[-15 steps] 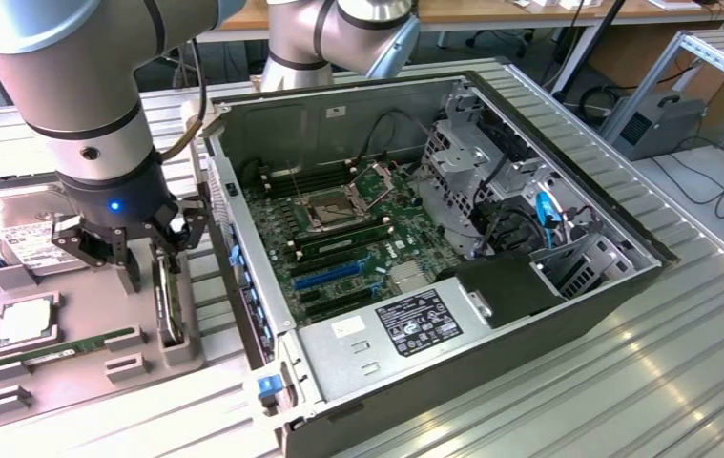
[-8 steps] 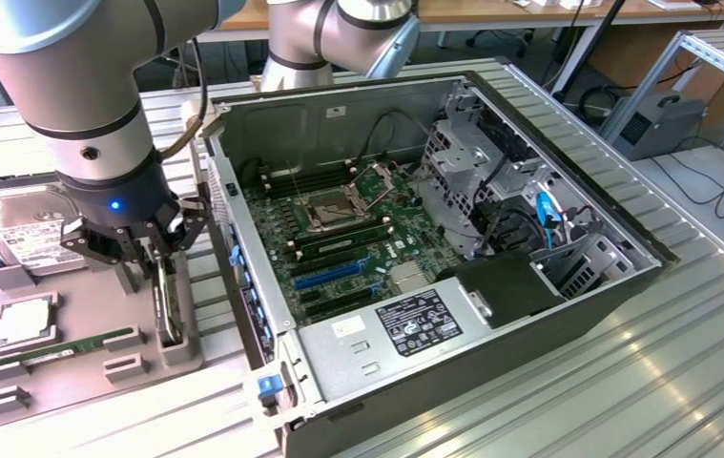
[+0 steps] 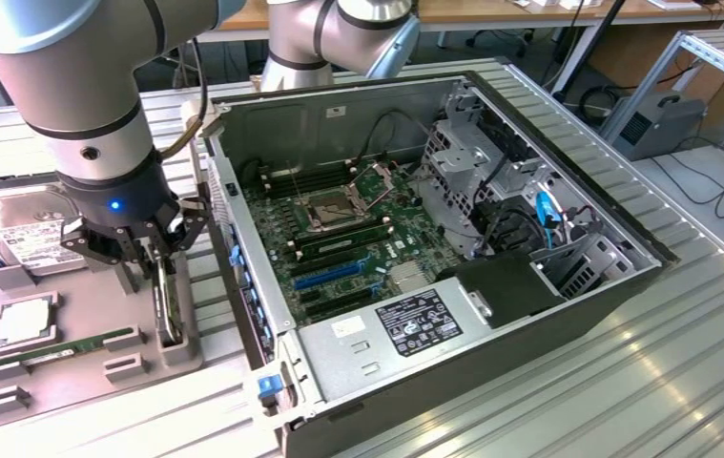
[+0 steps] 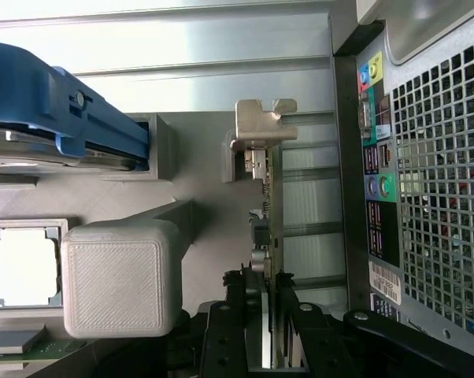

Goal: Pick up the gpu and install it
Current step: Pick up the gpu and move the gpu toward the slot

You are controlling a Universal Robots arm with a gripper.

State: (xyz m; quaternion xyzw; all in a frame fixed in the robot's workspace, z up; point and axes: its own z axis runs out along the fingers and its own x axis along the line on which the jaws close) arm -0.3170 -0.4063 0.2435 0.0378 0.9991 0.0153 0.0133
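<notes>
On the grey tray (image 3: pixel 75 382), the jaws clamp the upright gpu (image 3: pixel 171 310).

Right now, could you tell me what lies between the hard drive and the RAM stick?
A processor chip sits in its own pocket between the hard drive and the RAM stick, as the exterior view shows.
</notes>
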